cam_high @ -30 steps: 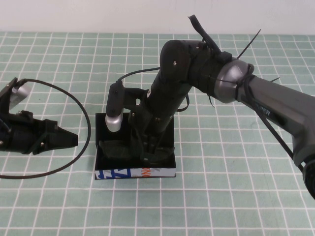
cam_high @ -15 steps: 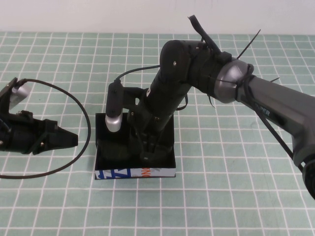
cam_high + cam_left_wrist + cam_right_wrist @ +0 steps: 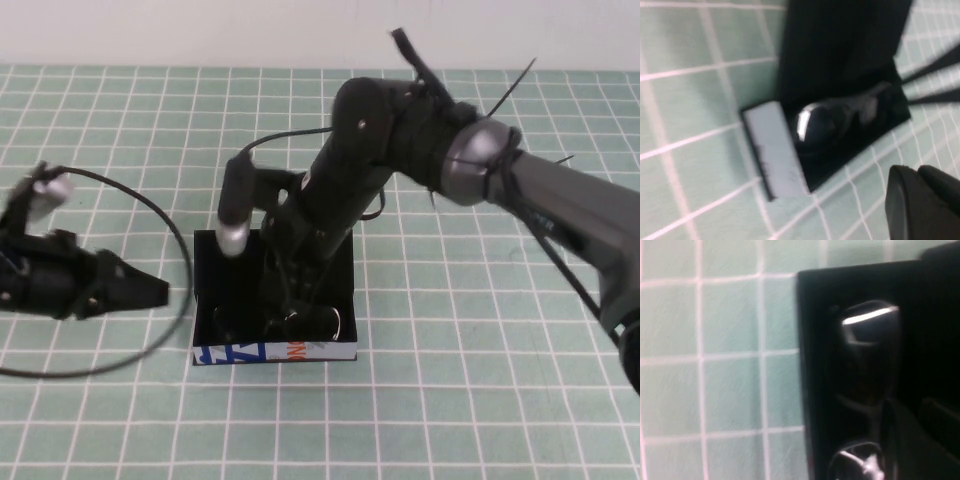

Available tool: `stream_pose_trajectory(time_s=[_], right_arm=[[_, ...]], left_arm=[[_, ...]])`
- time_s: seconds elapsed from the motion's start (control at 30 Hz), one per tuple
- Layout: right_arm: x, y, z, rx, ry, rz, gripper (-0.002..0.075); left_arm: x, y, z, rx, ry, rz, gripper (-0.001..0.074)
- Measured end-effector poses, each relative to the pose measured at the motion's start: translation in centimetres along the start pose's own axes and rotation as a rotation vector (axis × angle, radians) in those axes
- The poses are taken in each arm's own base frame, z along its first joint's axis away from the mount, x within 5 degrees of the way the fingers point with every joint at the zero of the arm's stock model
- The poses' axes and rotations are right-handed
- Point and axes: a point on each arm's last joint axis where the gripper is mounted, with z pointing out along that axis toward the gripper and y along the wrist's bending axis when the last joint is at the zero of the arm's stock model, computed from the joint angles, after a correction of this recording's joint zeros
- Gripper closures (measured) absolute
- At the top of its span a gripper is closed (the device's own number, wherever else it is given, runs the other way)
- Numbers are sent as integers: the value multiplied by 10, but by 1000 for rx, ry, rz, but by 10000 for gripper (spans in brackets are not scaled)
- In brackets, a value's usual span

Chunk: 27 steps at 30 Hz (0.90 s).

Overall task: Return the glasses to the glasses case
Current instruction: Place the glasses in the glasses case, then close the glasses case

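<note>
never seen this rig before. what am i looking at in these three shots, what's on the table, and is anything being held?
Two robot arms work at a green gridded table. One picture looks down from a raised camera; the other two come from cameras on each arm's wrist. The right gripper reaches down into the open black glasses case, where the black glasses lie; its fingers are lost against the black, so I cannot tell whether it grips them. The left gripper hovers over the table to the left of the case, pointing at it, holding nothing visible.
</note>
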Motion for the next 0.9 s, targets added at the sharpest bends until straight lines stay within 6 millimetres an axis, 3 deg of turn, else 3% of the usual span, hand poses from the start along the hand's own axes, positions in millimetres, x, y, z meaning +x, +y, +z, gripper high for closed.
stream_pose_trajectory(time_s=[0.17,0.33,0.57,0.9], right_arm=[[4,-15,-18,63,-89,225,723],[0,-28,-47,148,-198,316,735],[11,-56,-68,251,-347,539,737],[44,-80,-34,226,-302,642,737]], left_arm=[[7,-29,29,57,118,174,737],[23,-60,71,-58,260,380,737],[28,-84,99,-160,213,488,737],[31,-75,110,-196,218,450,737]])
